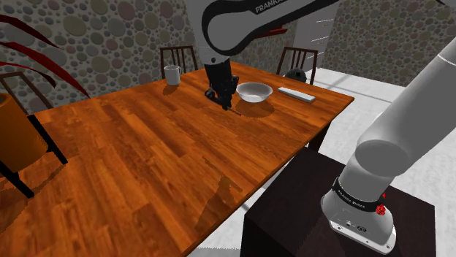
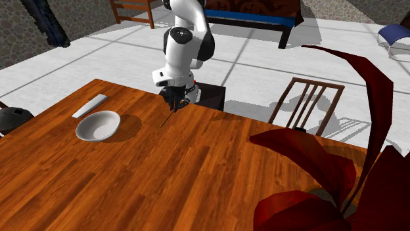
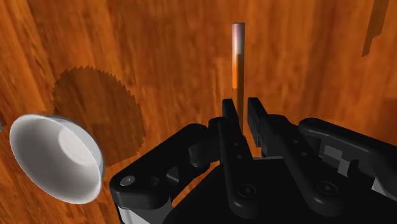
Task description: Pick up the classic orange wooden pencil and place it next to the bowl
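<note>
Orange pencil (image 3: 238, 60) is pinched between the black jaws, which are closed on one end of its shaft — the pink eraser end projects well beyond the fingertips. Because the grip is taken near one end, the long free length hangs slanted down toward the wooden desk (image 1: 146, 160). Whether the far end touches the surface cannot be told. The pencil is held just beside the white bowl (image 1: 254, 91), on the shoulder view's left of it, with the two apart. Judgement: transport is nearly done — lowering and release are left. Risk noted: a slender shaft released at a slant may roll, so a low, flat release is advised.
</note>
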Motion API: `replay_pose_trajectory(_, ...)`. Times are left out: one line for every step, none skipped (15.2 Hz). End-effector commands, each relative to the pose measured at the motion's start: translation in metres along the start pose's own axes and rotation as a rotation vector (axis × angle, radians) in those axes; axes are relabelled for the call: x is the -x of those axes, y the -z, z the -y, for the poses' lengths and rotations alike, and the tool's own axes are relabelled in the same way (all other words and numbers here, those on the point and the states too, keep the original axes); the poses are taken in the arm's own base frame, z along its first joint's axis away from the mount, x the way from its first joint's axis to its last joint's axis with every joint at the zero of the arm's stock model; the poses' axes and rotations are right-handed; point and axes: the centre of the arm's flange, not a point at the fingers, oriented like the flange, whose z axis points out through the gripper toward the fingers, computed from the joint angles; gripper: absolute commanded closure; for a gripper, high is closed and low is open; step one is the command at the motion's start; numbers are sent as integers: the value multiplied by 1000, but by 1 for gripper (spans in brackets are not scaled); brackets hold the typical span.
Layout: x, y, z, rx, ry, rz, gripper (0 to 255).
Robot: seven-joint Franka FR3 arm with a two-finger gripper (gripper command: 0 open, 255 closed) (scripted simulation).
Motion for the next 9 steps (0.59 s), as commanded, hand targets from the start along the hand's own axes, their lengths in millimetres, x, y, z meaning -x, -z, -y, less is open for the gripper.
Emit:
replay_pose_trajectory(0, -6, -26, -1, 2, 0, 255)
replay_pose_trajectory(0, -9, -39, -1, 2, 0, 255)
replay_pose_trajectory(0, -12, -52, -1, 2, 0, 255)
replay_pose_trajectory(-1, -15, -65, -1, 2, 0, 255)
replay_pose_trajectory(-1, -18, -78, -1, 2, 0, 255)
replay_pose_trajectory(-1, -21, -91, -1, 2, 0, 255)
replay_pose_trajectory(-2, -24, -103, -1, 2, 0, 255)
replay_pose_trajectory(-2, -27, -116, -1, 2, 0, 255)
replay_pose_trajectory(-2, -30, -129, -1, 2, 0, 255)
